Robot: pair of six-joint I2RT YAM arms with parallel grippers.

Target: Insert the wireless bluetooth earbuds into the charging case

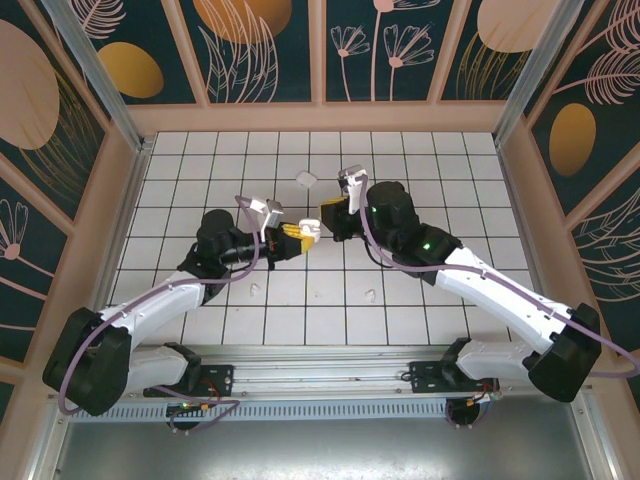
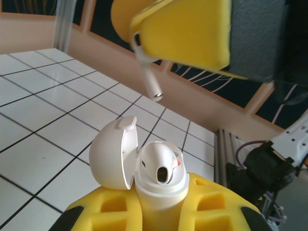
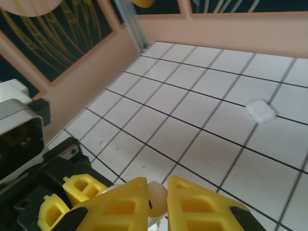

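- The left gripper [image 2: 161,211] was closed tight on the charging case [image 2: 161,180] and held it upright above the table [image 1: 180,200], with the lid [image 2: 111,156] swung open to one side.
- The right gripper [image 3: 158,199] was nearly closed on one earbud [image 2: 147,72]. The stem pointed down and hung just above the open case, not touching it.
- One socket in the case already held an earbud. About the other socket I could not tell.
- The earbud in the right gripper was therefore picked up and brought over the case, but not yet put in.
- Two more earbuds lay on the tiles, near the arms.
- A spare case [image 1: 306,180] lay farther back and looked closed.
- In my judgement, less than half of the task was left.
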